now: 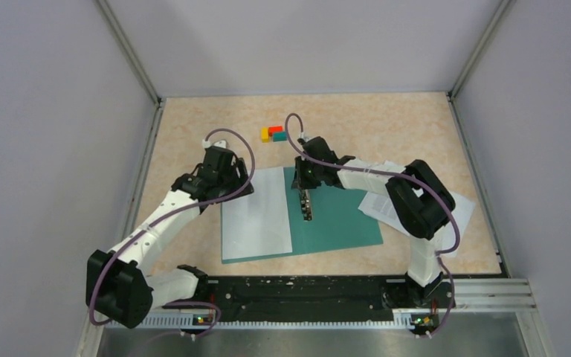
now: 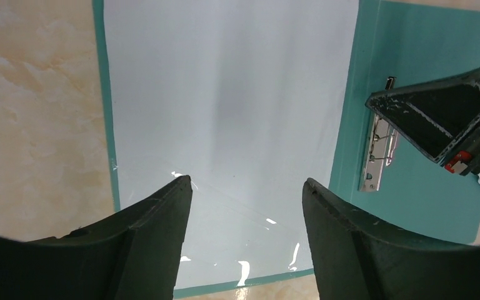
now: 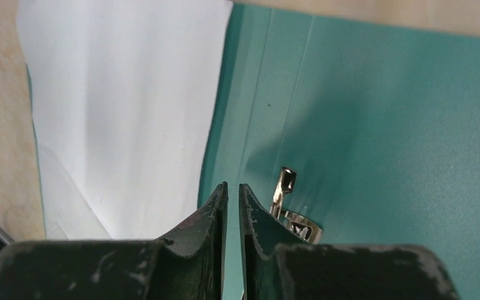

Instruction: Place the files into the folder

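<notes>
The folder (image 1: 342, 216) is lying open and flat at the middle of the table (image 1: 193, 134), its right half bare teal and its left half lying under one white sheet (image 1: 256, 216) whose glossy surface is leaving only a thin teal margin showing. The remaining files (image 1: 459, 202) are resting on the table just beside the folder's right edge, partly beneath the right arm. The right gripper (image 3: 232, 187), its fingers drawn almost together and holding nothing, is pointing down at the spine right next to the metal clip (image 2: 378, 156); whether it is touching the clip cannot be told. The left gripper (image 2: 247, 181) is hovering over the far part of the white sheet with its fingers spread wide and empty. A sideways push by the narrow fingertips is likely to be sliding the light folder rather than working the clip, and a released clip could be snapping shut on nothing. The right forearm, swinging back, risks dragging the loose files away. A descending left gripper may be skidding the slick sheet off the flap.
</notes>
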Controlling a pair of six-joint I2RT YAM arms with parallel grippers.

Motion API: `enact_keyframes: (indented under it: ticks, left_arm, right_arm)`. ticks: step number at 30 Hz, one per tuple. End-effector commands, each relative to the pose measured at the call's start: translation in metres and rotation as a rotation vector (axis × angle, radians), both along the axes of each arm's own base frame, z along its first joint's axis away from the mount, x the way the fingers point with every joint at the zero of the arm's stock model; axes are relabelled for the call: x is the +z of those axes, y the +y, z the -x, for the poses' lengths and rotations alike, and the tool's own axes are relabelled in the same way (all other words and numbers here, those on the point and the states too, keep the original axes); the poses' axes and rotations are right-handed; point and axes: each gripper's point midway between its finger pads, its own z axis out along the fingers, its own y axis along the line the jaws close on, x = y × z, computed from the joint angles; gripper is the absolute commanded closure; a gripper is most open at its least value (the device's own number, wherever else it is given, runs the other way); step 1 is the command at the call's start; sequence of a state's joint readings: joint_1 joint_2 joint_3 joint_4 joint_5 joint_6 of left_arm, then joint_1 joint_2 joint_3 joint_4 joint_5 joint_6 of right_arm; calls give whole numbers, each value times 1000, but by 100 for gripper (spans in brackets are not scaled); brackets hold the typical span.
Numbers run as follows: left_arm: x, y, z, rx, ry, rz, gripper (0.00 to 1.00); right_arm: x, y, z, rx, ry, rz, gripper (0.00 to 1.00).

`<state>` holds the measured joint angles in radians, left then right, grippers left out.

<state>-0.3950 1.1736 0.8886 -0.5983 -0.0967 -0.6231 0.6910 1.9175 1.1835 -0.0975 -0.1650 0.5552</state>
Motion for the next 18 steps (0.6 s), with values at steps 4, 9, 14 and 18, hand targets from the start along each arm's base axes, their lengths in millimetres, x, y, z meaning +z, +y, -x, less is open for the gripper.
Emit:
enact_keyframes:
  ticks: [4, 9, 14, 18]
  left_arm:
    - [18, -34, -11, -96, -85, 62, 27]
    - [16, -76, -20, -157, -83, 60, 27]
    - [16, -143, -31, -218, -111, 57, 25]
    - [-9, -184, -45, -231, -82, -50, 25]
  right_arm:
    - [75, -9, -30, -37, -165, 20, 72]
    - [96, -70, -28, -196, -207, 117, 47]
    - [102, -143, -30, -388, -210, 124, 27]
    - [96, -160, -27, -420, -181, 115, 26]
